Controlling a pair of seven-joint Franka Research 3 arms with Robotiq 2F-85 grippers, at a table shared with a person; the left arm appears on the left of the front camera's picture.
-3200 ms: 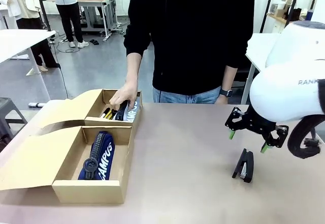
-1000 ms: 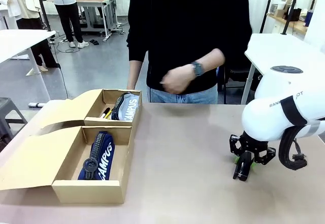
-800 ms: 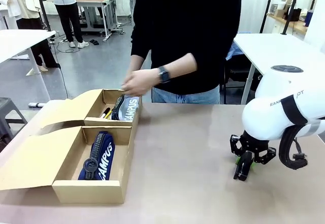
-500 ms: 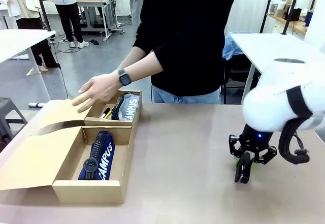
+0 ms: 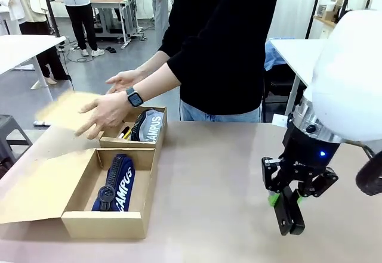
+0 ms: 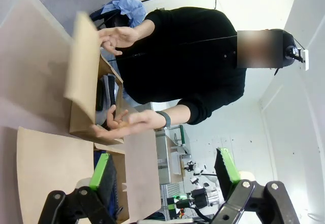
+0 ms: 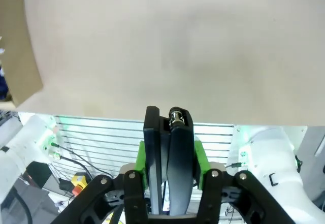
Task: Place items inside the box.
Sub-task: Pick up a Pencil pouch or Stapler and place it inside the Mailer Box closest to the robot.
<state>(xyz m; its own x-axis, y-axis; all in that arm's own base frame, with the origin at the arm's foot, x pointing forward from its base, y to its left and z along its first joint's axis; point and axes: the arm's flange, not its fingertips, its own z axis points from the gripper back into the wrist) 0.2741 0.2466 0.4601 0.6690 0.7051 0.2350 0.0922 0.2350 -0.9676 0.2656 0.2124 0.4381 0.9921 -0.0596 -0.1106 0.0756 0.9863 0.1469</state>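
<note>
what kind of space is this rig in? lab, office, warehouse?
Most likely a robotics lab or shared workshop: a robot's right hand gripping a black stapler, white worktables on a bare grey floor, and a far bench loaded with gear.

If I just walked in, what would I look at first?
Probably the robot's right tool, at the right side of the table, clamping a black stapler between its green pads. Across the table, a person's hands are at the raised flap lid of the farther tan cardboard box. A navy "CAMPUS" pouch lies in the nearer box.
</note>
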